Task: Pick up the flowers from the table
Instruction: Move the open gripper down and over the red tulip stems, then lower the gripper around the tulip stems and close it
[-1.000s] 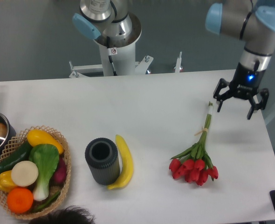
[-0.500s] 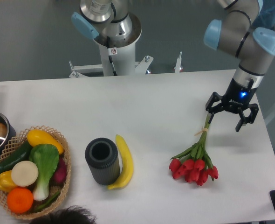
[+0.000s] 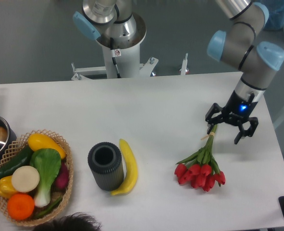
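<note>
Hanging over the right part of the table [image 3: 147, 115], with fingers spread wide and nothing between them: the gripper [image 3: 231, 126]. Left fingertip just at the far end of the stems, right fingertip well clear on the right side, so the claw's middle sits a little right of the stem line and over its upper end. Not yet down at table level, still some way above.

Lying directly beneath and toward the near-left of the claw: the flowers [image 3: 202, 164], flat on the white top. Long axis running from the thin stem tips hidden behind the left finger, down and slightly left, to the red heads bunched nearest the front edge. Tie around the stems just below the claw, green leaves fanning out between tie and heads.

Judging from that: a small shift left, and jaws set across the stem line rather than along it, needed before closing. Two arms here, the right one already closest to the stem end.

Far off to the left, well apart from all this: the banana [image 3: 127, 167] beside a dark cylinder [image 3: 105, 165], and a basket [image 3: 60, 192] of vegetables.
</note>
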`<action>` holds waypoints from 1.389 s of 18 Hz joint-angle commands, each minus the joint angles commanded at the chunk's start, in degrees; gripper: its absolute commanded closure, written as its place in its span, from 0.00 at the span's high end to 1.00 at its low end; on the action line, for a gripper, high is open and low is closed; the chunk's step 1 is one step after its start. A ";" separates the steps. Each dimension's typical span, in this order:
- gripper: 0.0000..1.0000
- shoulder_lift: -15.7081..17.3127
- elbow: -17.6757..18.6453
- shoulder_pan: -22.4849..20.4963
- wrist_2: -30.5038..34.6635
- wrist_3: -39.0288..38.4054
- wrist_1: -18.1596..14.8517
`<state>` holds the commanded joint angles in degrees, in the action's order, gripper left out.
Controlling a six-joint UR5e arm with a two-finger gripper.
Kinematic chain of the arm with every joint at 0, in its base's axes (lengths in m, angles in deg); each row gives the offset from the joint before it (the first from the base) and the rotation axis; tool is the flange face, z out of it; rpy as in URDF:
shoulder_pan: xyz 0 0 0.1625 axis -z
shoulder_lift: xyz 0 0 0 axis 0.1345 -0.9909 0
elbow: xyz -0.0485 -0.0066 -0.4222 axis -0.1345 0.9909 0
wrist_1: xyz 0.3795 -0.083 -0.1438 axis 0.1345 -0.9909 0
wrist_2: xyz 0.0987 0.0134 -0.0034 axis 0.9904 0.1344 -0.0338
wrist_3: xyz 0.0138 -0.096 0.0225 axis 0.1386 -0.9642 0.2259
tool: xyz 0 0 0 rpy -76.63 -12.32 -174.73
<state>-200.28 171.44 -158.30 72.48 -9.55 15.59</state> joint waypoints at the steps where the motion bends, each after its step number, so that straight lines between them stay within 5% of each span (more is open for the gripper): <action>1: 1.00 0.00 0.18 -0.09 0.00 0.09 0.09; 25: 1.00 -6.50 -1.14 1.58 1.05 3.78 1.58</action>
<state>-206.78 170.29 -156.72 73.53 -5.77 17.17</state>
